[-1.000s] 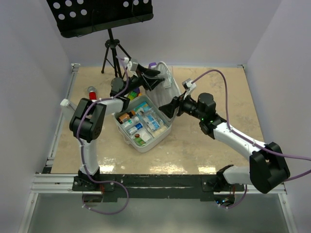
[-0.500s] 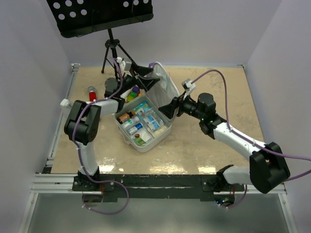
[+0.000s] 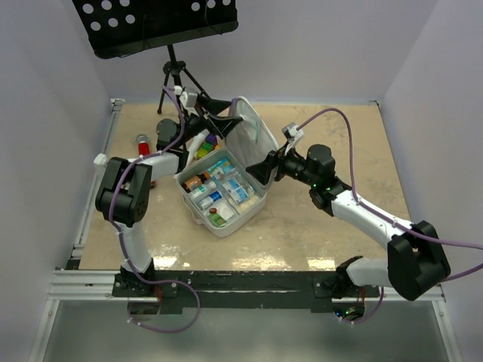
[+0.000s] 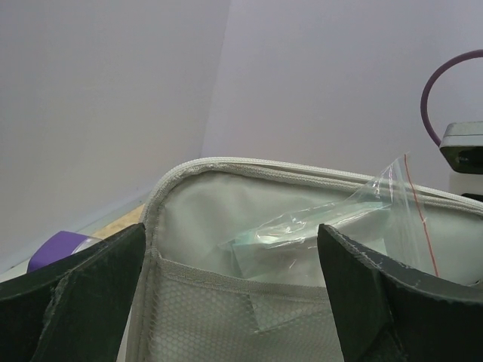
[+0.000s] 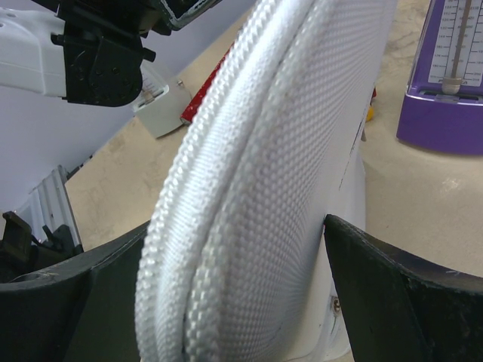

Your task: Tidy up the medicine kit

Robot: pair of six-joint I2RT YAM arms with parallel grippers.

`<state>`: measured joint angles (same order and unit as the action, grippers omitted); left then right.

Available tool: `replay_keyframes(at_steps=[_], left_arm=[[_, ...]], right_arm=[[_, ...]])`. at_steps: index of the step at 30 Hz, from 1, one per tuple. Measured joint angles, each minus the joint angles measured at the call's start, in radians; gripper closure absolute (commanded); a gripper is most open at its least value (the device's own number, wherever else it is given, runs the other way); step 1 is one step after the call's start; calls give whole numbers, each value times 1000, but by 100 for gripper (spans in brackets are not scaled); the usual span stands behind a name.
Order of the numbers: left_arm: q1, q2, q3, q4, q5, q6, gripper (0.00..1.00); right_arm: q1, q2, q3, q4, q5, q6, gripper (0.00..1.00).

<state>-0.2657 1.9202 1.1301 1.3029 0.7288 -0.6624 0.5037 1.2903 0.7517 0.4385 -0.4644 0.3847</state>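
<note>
- White woven fabric covers the medicine kit (image 3: 242, 216), which lies open on the beige table (image 3: 339, 136), left of the middle and between the two arms.
- Its base is packed with small boxes and bottles (image 3: 217, 192), lying in rows.
- Its lid (image 3: 249, 139) rises at the far right side of the base, tilted, with the grey-white inside facing the left arm.
- The left gripper (image 3: 229, 122) hangs at the lid's upper far edge. Its fingers (image 4: 83, 294) are spread wide, and the lid's lining fills the space between them in the wrist view.
- Inside the lid, a mesh pocket (image 4: 226, 317) runs across the lower part, and a clear zip bag (image 4: 339, 219) with a red seal line lies above it.
- The right gripper (image 3: 260, 167) sits at the lid's near right edge, close to the hinge. Its fingers (image 5: 392, 302) stand on either side of the thick woven rim, which fills the gap from one finger to the other, so the pincer pinches the kit.
- A purple metronome (image 5: 453, 75) stands on the table just beyond the lid.
- A black music stand (image 3: 151, 23) on a tripod stands at the far left.
- A small red item (image 3: 143, 143) lies near the left edge, well apart from the kit.
</note>
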Motion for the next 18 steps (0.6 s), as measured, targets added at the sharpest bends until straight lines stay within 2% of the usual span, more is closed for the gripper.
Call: replay_keyframes(at_steps=[3, 9, 15, 18], left_arm=[[0, 0, 0, 0, 0, 1, 1], [-6, -3, 8, -3, -36, 21, 16], [-57, -64, -3, -11, -106, 163, 28], [-84, -137, -37, -11, -145, 235, 39]], right_arm=[[0, 2, 0, 0, 0, 0, 12], [1, 19, 0, 2, 0, 6, 12], [1, 18, 0, 2, 0, 9, 12], [1, 18, 0, 2, 0, 11, 12]])
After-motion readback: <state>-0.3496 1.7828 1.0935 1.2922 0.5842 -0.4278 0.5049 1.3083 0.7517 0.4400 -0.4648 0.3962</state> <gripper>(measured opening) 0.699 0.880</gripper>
